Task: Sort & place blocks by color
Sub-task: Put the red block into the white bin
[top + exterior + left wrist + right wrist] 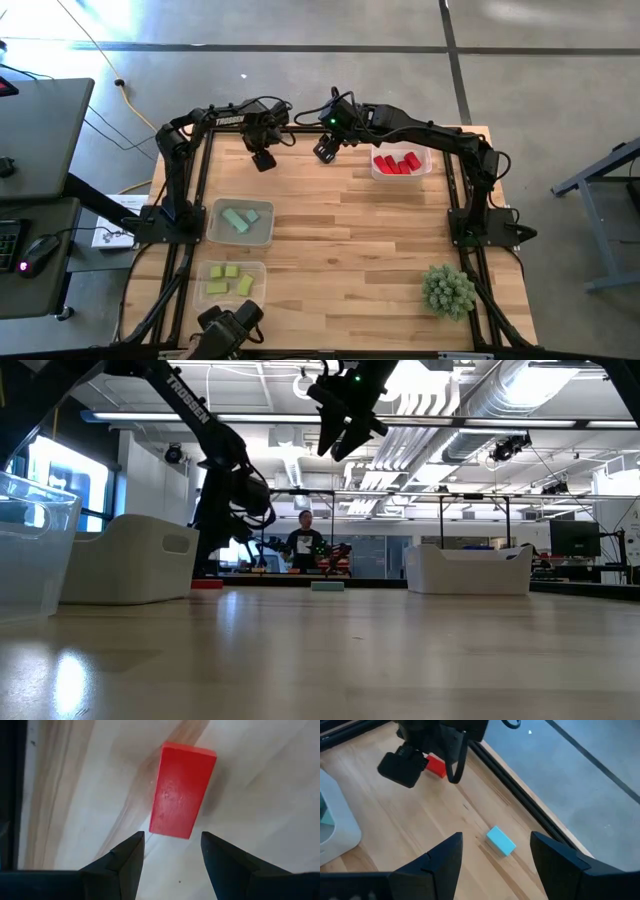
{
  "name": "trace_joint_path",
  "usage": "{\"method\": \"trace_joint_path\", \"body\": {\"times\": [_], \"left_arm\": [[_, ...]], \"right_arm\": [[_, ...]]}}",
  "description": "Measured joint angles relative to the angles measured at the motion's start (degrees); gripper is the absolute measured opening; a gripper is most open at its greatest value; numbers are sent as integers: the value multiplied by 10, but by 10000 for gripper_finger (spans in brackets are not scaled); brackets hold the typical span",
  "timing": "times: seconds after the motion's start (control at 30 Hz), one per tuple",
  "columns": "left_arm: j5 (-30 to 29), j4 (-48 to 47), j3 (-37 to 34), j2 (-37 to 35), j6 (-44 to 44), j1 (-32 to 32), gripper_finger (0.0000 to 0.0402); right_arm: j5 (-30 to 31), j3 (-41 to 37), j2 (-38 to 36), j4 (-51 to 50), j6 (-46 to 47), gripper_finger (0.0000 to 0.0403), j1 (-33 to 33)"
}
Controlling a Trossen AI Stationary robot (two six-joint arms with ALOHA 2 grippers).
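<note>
The left gripper (168,851) hung with released fingers just above a red block (182,790) on the worktop (380,240). Near that block, the right gripper (495,860), seemingly also spread, hovered over a light blue block (500,840).

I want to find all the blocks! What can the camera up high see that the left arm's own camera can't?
Only the high view shows the trays: red blocks, teal blocks and yellow-green blocks, plus the plant ball. Only the left wrist view shows the loose red block on the wood, just beyond the left gripper's open jaws. Both show the wooden table.
</note>
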Motion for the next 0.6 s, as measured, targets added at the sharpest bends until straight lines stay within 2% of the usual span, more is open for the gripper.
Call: {"method": "trace_joint_path", "body": {"times": [0.6], "left_arm": [[15,33,0,16,17,3,186]], "right_arm": [[-12,0,0,0,0,222,0]]}}
